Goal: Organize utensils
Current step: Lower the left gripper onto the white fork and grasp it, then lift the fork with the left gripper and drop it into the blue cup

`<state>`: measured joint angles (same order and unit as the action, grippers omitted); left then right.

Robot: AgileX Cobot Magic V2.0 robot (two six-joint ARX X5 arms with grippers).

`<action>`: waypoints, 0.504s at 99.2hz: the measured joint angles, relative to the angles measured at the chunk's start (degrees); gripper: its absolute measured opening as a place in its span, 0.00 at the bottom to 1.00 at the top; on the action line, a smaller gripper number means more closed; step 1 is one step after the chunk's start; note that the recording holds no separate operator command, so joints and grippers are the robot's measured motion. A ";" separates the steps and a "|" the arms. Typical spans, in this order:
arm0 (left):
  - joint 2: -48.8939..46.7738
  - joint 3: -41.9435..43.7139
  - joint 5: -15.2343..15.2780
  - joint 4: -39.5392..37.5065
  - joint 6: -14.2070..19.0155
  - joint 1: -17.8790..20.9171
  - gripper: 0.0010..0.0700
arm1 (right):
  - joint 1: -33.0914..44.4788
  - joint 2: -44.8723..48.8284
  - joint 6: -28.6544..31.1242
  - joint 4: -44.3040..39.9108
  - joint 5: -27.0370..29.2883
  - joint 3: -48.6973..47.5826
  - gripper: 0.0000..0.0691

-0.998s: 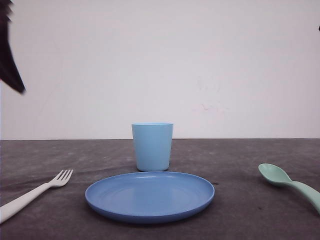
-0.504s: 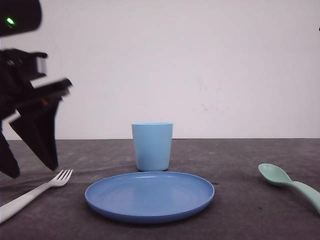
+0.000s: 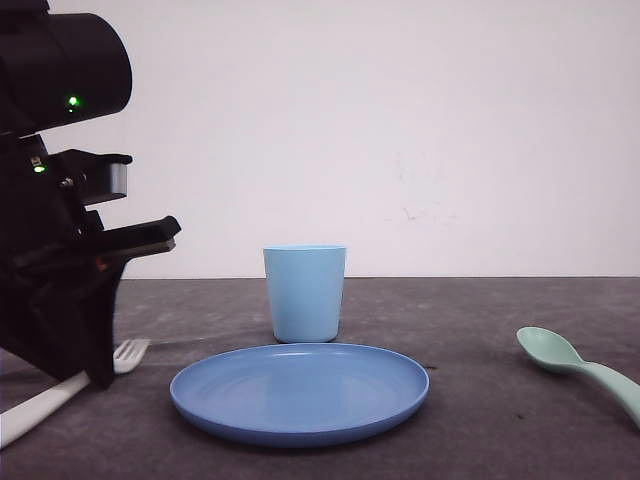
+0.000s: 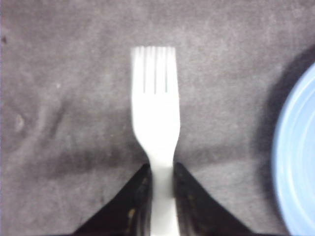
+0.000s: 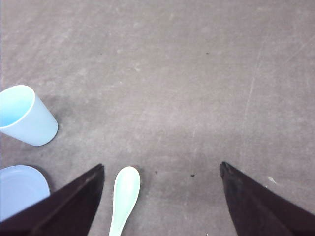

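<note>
Fork [image 4: 155, 123] now sits between the left gripper's [image 4: 161, 189] fingers, which have dropped onto its neck and pinch it. Right gripper [image 5: 162, 196] hangs spread above the spoon [image 5: 125, 196], so lifting comes next.

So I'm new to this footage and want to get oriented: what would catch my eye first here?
The black left gripper dominates the left side of the front view, down at the table with its fingers on either side of the white fork's handle. Centre stage sits a round blue plate with a light blue cup upright just behind it. Off to the right lies the mint-green spoon, with the right gripper open above it.
</note>
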<state>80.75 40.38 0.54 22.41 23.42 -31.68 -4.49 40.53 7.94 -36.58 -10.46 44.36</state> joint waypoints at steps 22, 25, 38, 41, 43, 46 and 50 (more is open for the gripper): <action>-2.45 1.40 0.83 -0.02 0.00 -0.11 0.04 | 0.00 0.00 0.00 0.00 0.00 0.00 0.68; -3.63 2.12 1.11 -0.50 -0.02 -0.11 0.04 | 0.00 0.00 0.00 0.00 0.00 0.00 0.67; -10.23 5.42 2.69 -8.85 -1.31 -0.11 0.04 | 0.00 0.00 0.00 0.00 0.00 0.00 0.67; -11.82 5.68 2.86 -12.26 -1.81 -0.15 0.04 | 0.00 0.00 0.00 0.00 0.02 0.00 0.67; -12.85 5.75 3.15 -14.49 -2.21 -0.28 0.04 | 0.00 0.00 0.00 0.00 0.00 0.00 0.67; -14.32 5.75 3.89 -18.29 -2.95 -0.50 0.04 | 0.00 0.00 0.00 0.02 0.02 0.00 0.67; -15.28 5.75 4.44 -22.56 -3.74 -0.79 0.04 | 0.00 0.00 0.00 0.07 0.02 0.00 0.67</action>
<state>65.47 46.13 4.97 -0.14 19.68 -32.47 -4.49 40.53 7.94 -36.51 -10.44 44.36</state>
